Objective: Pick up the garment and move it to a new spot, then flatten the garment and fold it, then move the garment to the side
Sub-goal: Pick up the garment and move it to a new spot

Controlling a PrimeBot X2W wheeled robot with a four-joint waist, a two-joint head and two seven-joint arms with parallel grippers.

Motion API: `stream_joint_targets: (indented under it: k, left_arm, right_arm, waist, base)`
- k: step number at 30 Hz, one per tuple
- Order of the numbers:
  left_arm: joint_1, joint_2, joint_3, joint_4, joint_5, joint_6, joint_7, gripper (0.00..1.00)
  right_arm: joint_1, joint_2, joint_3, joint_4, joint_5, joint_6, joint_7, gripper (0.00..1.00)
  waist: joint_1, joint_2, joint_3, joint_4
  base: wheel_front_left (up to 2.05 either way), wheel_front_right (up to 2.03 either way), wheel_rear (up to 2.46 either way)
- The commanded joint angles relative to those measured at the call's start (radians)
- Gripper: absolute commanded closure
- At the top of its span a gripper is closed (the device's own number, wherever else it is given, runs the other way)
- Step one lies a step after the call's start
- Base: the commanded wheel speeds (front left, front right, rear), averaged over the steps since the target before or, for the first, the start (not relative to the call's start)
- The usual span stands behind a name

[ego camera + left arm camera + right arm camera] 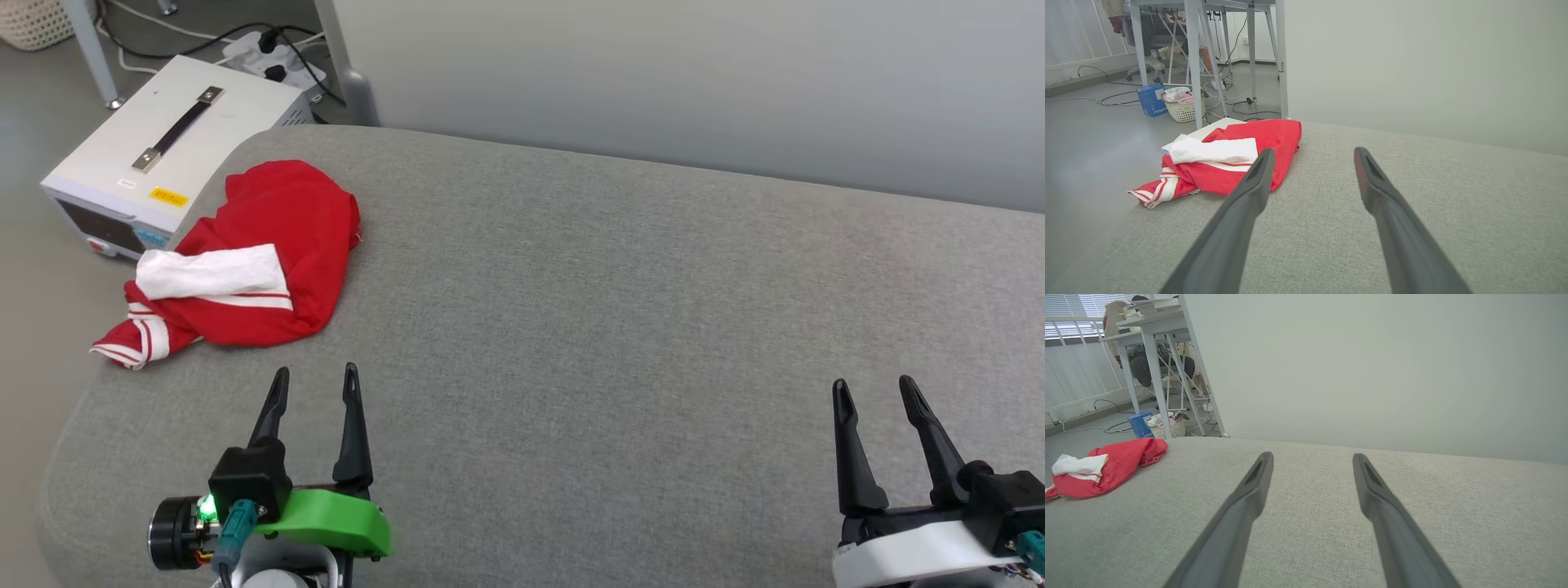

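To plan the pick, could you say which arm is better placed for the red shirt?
Probably left: the left gripper is open just short of the garment; the right gripper, also open, is far across the cushion.

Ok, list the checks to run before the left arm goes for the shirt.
1. Jaws open and empty on the left gripper: ok.
2. Jaws open and empty on the right gripper: ok.
3. Shirt in sight, crumpled ahead and to the left of the left gripper: ok.
4. Cushion between the left gripper and the shirt free of obstacles: ok.
5. Shirt wholly on the cushion: not ok; its striped trim appears to hang over the left edge.
6. Collar and hem told apart for a clean grasp: cannot tell, the shirt is too bunched.
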Motion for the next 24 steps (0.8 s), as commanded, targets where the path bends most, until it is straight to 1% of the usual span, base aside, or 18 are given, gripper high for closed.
stream_joint_targets:
  k: [1,15,20,24]
  left_arm:
    - [-0.023,-0.004,0.003,-0.003,-0.005,0.005,-0.006,0.0]
    - [-0.033,-0.004,0.016,-0.002,-0.037,0.016,-0.006,0.0]
    - [-0.034,-0.004,0.019,0.002,-0.047,0.019,-0.006,0.0]
    - [-0.034,-0.004,0.023,0.001,-0.053,0.02,-0.006,0.0]
  right_arm:
    - [-0.012,-0.001,0.001,-0.006,-0.007,-0.001,-0.007,0.0]
    - [-0.026,-0.001,0.01,-0.016,-0.029,-0.001,-0.007,0.0]
    - [-0.028,-0.001,0.012,-0.017,-0.036,-0.001,-0.007,0.0]
    - [-0.034,-0.001,0.016,-0.017,-0.042,-0.001,-0.007,0.0]
  waist:
    - [0.0,0.0,0.023,0.053]
    - [0.0,0.0,0.049,0.217]
    - [0.0,0.0,0.056,0.262]
    - [0.0,0.0,0.06,0.283]
  base:
    - [0.0,0.0,0.0]
    - [0.0,0.0,0.0]
    - [0.0,0.0,0.0]
    - [0.0,0.0,0.0]
